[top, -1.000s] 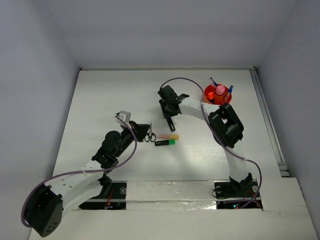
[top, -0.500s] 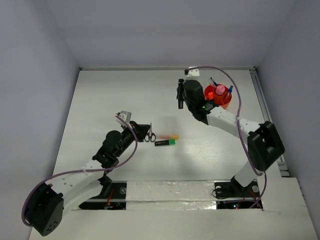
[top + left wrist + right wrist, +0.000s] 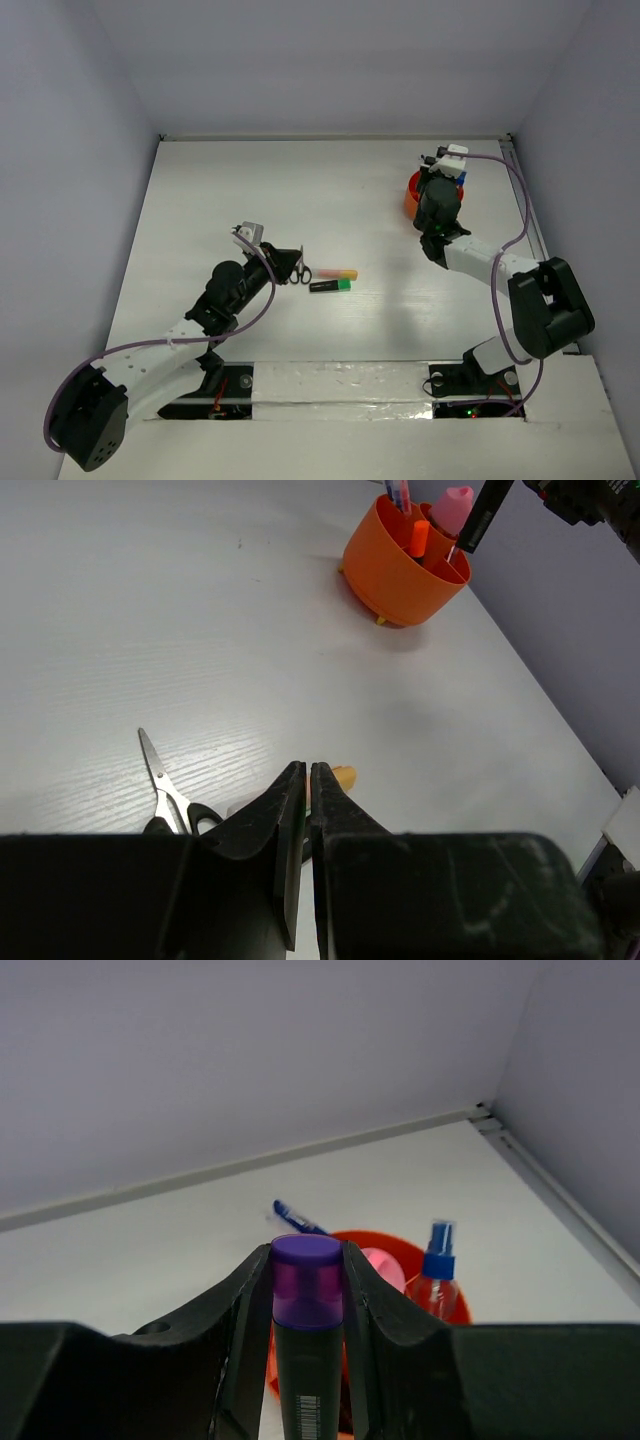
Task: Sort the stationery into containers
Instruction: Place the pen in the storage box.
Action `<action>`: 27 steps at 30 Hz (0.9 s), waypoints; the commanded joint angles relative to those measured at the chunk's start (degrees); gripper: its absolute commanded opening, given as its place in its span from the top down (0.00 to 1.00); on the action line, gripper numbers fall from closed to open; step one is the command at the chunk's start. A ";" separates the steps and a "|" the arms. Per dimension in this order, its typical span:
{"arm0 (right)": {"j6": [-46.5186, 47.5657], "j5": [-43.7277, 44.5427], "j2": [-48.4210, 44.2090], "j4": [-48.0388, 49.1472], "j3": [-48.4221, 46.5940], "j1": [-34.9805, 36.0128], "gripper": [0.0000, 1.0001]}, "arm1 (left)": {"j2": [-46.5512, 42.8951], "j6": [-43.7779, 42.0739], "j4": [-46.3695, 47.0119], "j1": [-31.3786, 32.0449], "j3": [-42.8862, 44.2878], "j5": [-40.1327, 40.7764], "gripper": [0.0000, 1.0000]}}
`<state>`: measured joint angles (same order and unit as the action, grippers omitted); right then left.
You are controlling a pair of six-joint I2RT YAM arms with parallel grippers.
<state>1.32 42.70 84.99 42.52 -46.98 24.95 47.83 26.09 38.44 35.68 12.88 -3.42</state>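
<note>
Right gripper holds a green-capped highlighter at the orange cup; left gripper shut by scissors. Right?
Wrong colour: the highlighter in the right gripper has a purple cap, per the right wrist view. Orange cup, left gripper and scissors as stated.

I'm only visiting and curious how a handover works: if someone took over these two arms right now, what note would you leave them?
Left fingers: shut, empty, well above the table beside the scissors.
Right fingers: shut on the purple-capped highlighter, poised over the orange cup.
Done: blue pens, a small spray bottle, an orange-ended highlighter and a pink-topped piece stand in the cup.
Left: drop the purple one in. After that come the scissors, the green highlighter and the pink-yellow highlighter, all lying mid-table.
</note>
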 commanded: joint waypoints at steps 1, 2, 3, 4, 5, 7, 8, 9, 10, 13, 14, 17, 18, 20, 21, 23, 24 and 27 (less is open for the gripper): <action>2.90 3.71 1.14 10.74 -0.83 -1.74 0.96 | -0.29 0.11 3.67 0.44 0.65 -0.45 0.96; 2.81 3.62 1.58 10.65 -1.09 -1.75 0.96 | -0.20 0.11 3.32 0.44 0.74 -0.53 0.96; 3.59 3.97 2.19 10.91 -1.44 -2.36 0.96 | -0.28 0.11 3.40 0.44 0.83 -0.71 0.96; 4.03 4.93 3.15 11.44 -1.62 -2.36 0.96 | -0.46 0.02 3.49 0.44 0.74 -0.71 0.96; 4.30 4.94 3.51 11.88 -1.71 -2.36 0.96 | -0.55 0.02 3.58 0.44 0.65 -0.62 0.96; 4.21 4.59 4.56 11.44 -1.97 -2.89 0.96 | -0.46 -0.07 3.23 0.44 0.74 -0.18 0.96; 4.30 4.50 5.00 11.18 -2.23 -2.89 0.96 | -0.46 -0.07 3.05 0.44 0.83 -0.36 0.96; 4.48 4.59 5.53 11.00 -2.41 -2.89 0.97 | -0.63 -0.07 3.05 0.44 1.00 -0.53 0.96; 4.48 5.11 6.23 10.74 -2.41 -2.89 0.96 | -0.72 -0.07 3.14 0.44 0.74 -0.62 0.96; 3.60 4.94 6.94 11.09 -1.45 -2.89 0.97 | -0.38 -0.07 3.31 0.44 0.82 -0.27 0.96; 4.03 5.03 7.90 11.87 -1.45 -2.89 0.96 | -0.20 -0.07 3.05 0.44 0.91 -0.36 0.96; 5.88 5.82 9.40 13.03 -2.06 -2.89 0.97 | -0.11 -0.16 3.40 0.44 0.83 -0.71 0.96; 5.88 5.82 9.66 13.11 -2.06 -3.41 0.97 | -0.02 -0.16 3.40 0.44 0.83 -0.45 0.96; 6.23 5.82 10.10 14.08 -2.15 -3.42 0.97 | 0.07 -0.25 3.05 0.44 1.09 -0.53 0.96; 6.50 5.91 10.54 14.43 -2.32 -3.42 0.97 | -0.19 -0.25 2.96 0.44 1.09 -0.62 0.96; 7.03 6.26 10.81 14.70 -2.59 -3.42 0.96 | -0.37 -0.33 3.22 0.44 0.83 -0.36 0.96; 7.03 6.26 10.98 14.69 -2.59 -3.42 0.96 | -0.29 -0.33 3.14 0.44 0.83 -0.18 0.96; 7.29 6.95 12.47 15.04 -2.59 -3.42 0.96 | -0.11 -0.33 2.87 0.44 1.09 -0.71 0.96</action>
<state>7.73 46.85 96.16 52.05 -47.37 21.85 47.88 26.04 38.50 35.68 12.88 -3.40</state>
